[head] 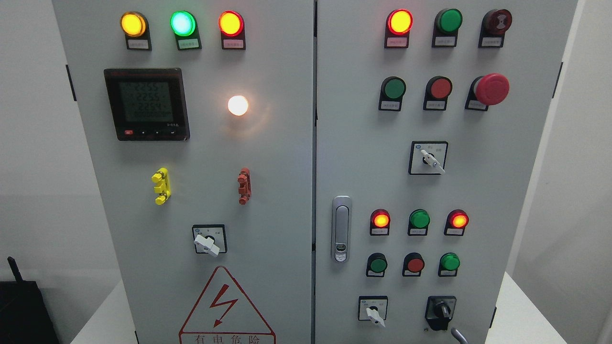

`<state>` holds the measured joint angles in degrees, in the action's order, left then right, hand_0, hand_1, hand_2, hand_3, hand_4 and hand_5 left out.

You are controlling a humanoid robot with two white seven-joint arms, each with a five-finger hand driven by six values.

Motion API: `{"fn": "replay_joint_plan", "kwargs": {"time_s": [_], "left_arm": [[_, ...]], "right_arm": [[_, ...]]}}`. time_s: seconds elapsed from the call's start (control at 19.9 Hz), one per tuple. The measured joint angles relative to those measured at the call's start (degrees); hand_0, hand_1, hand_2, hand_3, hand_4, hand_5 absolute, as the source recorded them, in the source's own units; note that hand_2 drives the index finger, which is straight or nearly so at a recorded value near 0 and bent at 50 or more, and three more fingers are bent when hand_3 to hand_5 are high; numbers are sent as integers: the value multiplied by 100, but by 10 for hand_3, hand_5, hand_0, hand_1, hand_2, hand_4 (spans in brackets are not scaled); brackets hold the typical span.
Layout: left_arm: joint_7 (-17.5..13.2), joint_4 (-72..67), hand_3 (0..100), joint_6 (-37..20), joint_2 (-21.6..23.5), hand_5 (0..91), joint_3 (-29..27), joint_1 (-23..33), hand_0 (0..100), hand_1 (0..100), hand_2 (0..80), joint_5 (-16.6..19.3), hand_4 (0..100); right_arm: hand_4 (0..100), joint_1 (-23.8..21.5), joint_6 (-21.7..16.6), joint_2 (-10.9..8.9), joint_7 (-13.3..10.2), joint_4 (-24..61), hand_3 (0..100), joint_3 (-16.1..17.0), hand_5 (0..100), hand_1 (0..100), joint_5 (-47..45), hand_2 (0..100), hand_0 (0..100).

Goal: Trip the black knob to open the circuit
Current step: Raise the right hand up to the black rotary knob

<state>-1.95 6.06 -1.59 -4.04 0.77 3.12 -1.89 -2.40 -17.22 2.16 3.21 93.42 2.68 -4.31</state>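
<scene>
We see the black knob (441, 310) right of the white selector switch (373, 311); only the tip of our hand in view.

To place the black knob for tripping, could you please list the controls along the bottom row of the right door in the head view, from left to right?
White-handled selector switch → black knob.

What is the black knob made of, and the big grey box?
The black knob looks like hard, slightly glossy plastic, with a moulded shape. The grey box seems to be painted sheet metal: flat, matte doors with a shiny metal handle.
</scene>
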Motion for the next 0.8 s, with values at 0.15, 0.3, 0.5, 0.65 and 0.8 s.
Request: {"fn": "replay_joint_plan", "kwargs": {"time_s": [0.15, 0.3, 0.5, 0.65, 0.8], "left_arm": [[0, 0, 0, 0, 0, 0, 0, 0, 120, 389, 0, 0, 0], [0, 0, 0, 0, 0, 0, 0, 0, 120, 389, 0, 0, 0], [0, 0, 0, 0, 0, 0, 0, 0, 120, 389, 0, 0, 0], [0, 0, 0, 0, 0, 0, 0, 0, 120, 389, 0, 0, 0], [0, 0, 0, 0, 0, 0, 0, 0, 120, 389, 0, 0, 0]], "right_arm": [[947, 2, 0, 0, 0, 23, 1000, 0, 921, 873, 0, 0, 1000], [947, 2, 0, 0, 0, 24, 1000, -32, 921, 873, 0, 0, 1000], [947, 2, 0, 0, 0, 25, 1000, -76, 921, 873, 0, 0, 1000], [947, 4, 0, 0, 8, 28, 1000, -120, 921, 872, 0, 0, 1000], [948, 33, 2, -1, 10, 28, 1000, -127, 922, 872, 0, 0, 1000]]}}
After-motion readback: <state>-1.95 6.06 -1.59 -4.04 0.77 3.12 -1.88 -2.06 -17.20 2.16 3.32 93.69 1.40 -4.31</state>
